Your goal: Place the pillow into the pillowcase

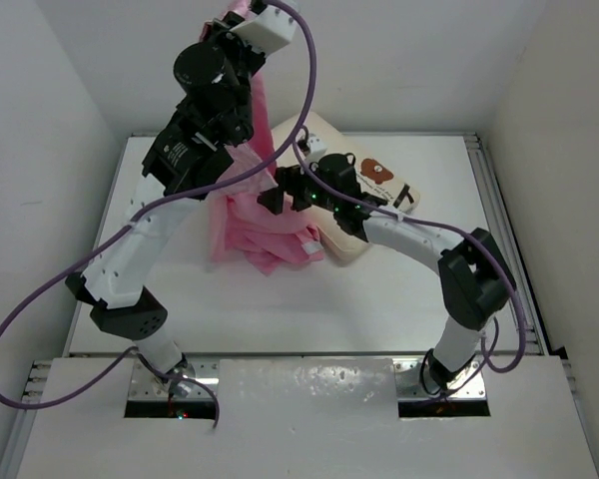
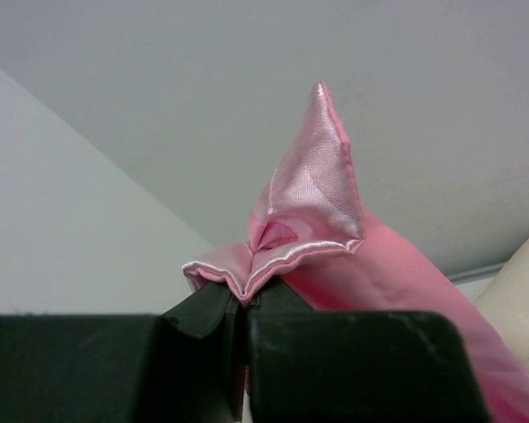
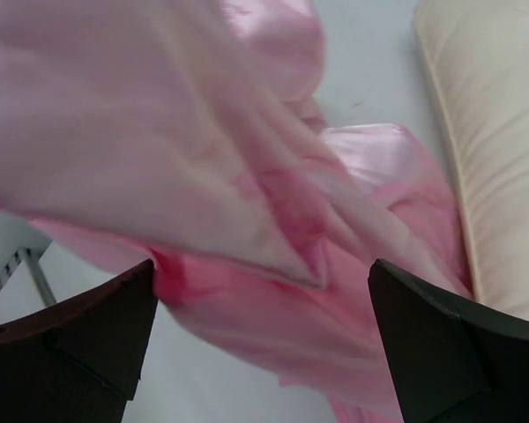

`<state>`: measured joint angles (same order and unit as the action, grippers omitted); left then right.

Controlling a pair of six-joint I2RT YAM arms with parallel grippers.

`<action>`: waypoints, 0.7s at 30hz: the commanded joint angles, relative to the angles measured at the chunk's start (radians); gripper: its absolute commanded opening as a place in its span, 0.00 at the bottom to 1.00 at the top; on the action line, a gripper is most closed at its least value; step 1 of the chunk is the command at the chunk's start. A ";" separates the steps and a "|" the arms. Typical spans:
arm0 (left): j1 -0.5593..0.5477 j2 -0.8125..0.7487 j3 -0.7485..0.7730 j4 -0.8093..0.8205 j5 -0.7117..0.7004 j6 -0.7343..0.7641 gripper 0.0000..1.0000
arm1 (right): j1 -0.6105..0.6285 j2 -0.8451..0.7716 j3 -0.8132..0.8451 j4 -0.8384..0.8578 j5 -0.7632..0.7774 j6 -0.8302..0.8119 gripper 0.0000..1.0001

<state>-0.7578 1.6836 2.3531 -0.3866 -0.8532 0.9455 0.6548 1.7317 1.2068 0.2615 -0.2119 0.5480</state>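
At the near edge of the white table (image 1: 280, 309), the two arms are rising from their bases. The right arm (image 1: 419, 239) is reaching leftward over the middle of the table. The right gripper (image 1: 277, 195) is standing with its jaws spread wide and gripping nothing. In the right wrist view its two dark fingers (image 3: 88, 344) are framing folds of the pink pillowcase (image 3: 159, 132) just ahead of them, and whether they are touching the cloth cannot be told. The pillowcase (image 1: 252, 215) is hanging in a long drape, with its lower end bunching in a heap on the table. Just right of that heap, the cream pillow (image 1: 354, 235) is lying on the table outside the pillowcase. Its left edge is touching the pink folds, its brown bear print (image 1: 379, 175) is facing up, and the right arm is crossing over it. Farther back and high above the table, the left arm (image 1: 145, 239) is stretching upward. The left gripper (image 1: 237, 20) is pinching the pillowcase's shiny hem (image 2: 247, 269) between tightly pressed jaws, with a corner of the fabric (image 2: 313, 176) sticking up past the fingers.
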 commanded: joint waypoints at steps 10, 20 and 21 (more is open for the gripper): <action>0.064 -0.085 -0.058 0.061 -0.044 0.012 0.00 | -0.095 -0.178 -0.337 0.032 0.089 0.061 0.43; 0.071 -0.094 -0.104 0.072 -0.061 0.032 0.00 | -0.058 -0.072 -0.328 0.036 0.006 0.052 0.77; 0.072 -0.096 -0.104 0.072 -0.061 0.032 0.00 | -0.049 -0.052 -0.311 0.027 0.008 0.037 0.77</action>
<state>-0.6960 1.6279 2.2440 -0.3603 -0.8959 0.9642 0.5907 1.6424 0.8513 0.2470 -0.1890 0.6083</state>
